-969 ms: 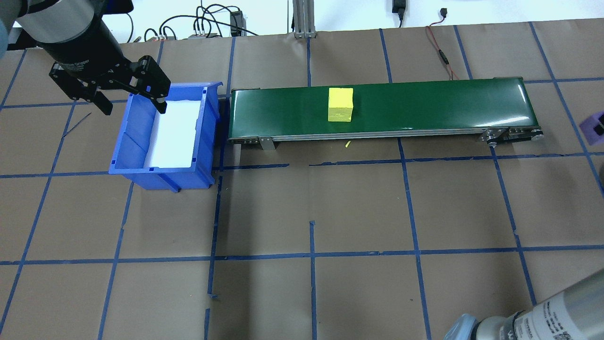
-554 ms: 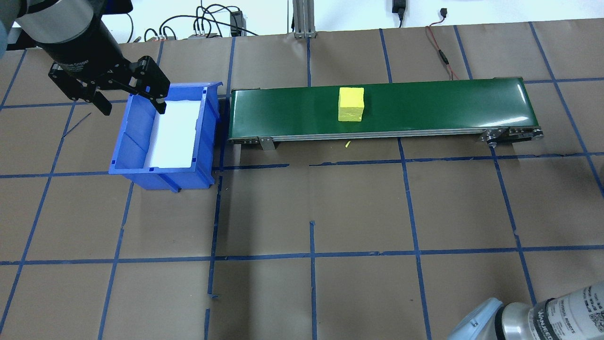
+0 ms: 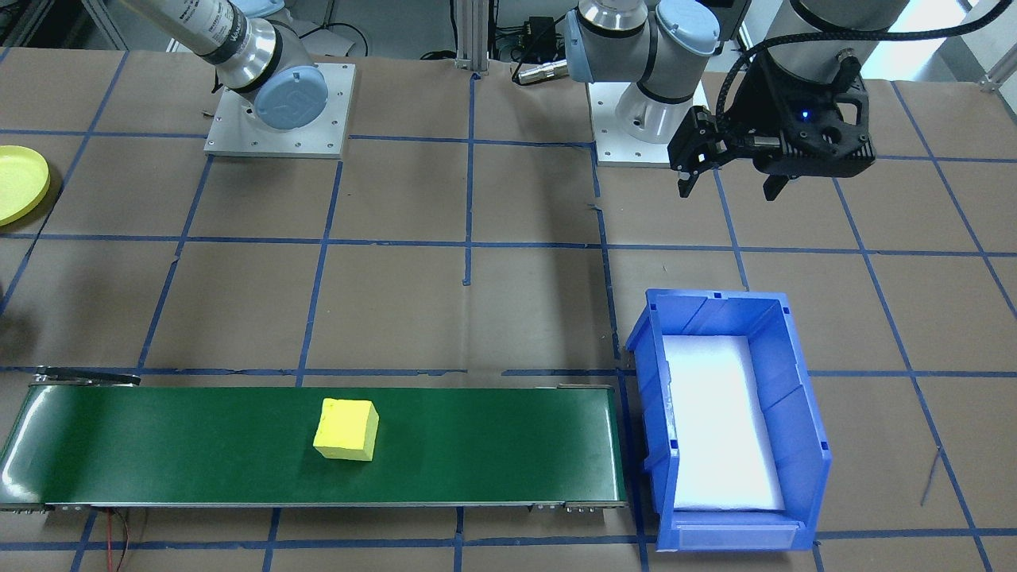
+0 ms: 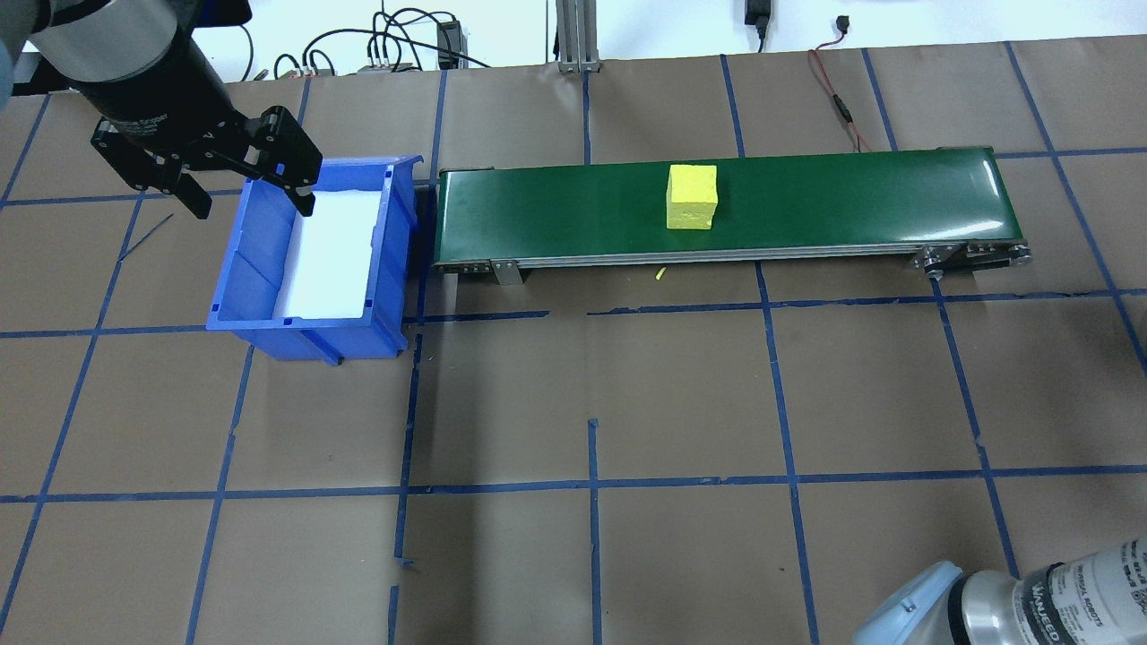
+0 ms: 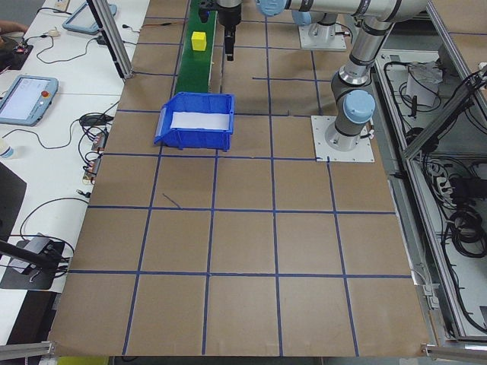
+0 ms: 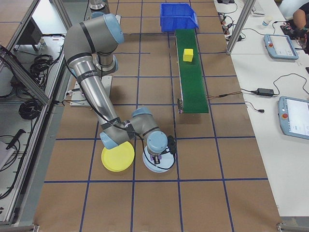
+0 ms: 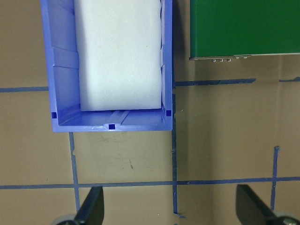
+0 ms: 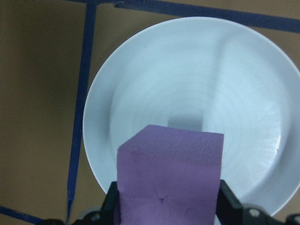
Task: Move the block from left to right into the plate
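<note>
My right gripper is shut on a purple foam block, held just above a pale white round plate. In the exterior right view that gripper hangs over the white plate, and the yellow plate lies right beside it, apart from the block. The yellow plate's edge also shows in the front view. A yellow foam cube rides on the green conveyor belt. My left gripper hangs open and empty over the table just in front of the blue bin's near side.
The blue bin with a white foam liner stands at the belt's left end. Cables lie along the table's far edge. The right arm's elbow fills the near right corner. A person sits by the side desk.
The yellow cube has travelled right along the belt. The purple block, seen earlier at the overhead view's right edge, has left that view, and the right arm's elbow has shifted. The left gripper stays put.
</note>
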### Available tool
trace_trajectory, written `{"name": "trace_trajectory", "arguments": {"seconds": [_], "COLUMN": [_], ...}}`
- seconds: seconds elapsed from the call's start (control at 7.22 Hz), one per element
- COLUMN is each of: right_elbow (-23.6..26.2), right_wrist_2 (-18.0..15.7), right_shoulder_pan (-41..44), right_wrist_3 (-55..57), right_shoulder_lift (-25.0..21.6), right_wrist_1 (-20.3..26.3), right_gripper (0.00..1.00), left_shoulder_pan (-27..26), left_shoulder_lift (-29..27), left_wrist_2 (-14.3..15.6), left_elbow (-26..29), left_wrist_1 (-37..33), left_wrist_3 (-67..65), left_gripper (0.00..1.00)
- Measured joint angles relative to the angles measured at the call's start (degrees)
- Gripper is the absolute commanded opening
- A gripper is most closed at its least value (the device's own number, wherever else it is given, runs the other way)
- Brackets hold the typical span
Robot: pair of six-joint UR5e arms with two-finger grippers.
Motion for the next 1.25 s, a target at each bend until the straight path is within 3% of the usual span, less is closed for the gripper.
{"name": "trace_trajectory", "arguments": {"seconds": [0.55,1.25], "right_elbow": [-1.42,-1.76], "right_wrist_2": [-0.64,1.01], "right_shoulder_pan": [10.38,35.85], "right_wrist_3": [3.11,39.28], "right_shoulder_lift": [-5.75,-8.89], "right_wrist_1": [2.50,5.91], "right_gripper": [0.96,0.99], "left_shoulder_pan": [-0.03,0.05], "left_shoulder_lift": [0.00,0.25], "left_wrist_2": [0.18,0.39], "left_elbow": [0.37,-0.09], "left_wrist_1": [0.00,-0.37], "left_wrist_3": [0.06,0.09], "left_gripper": [1.00,1.00]}}
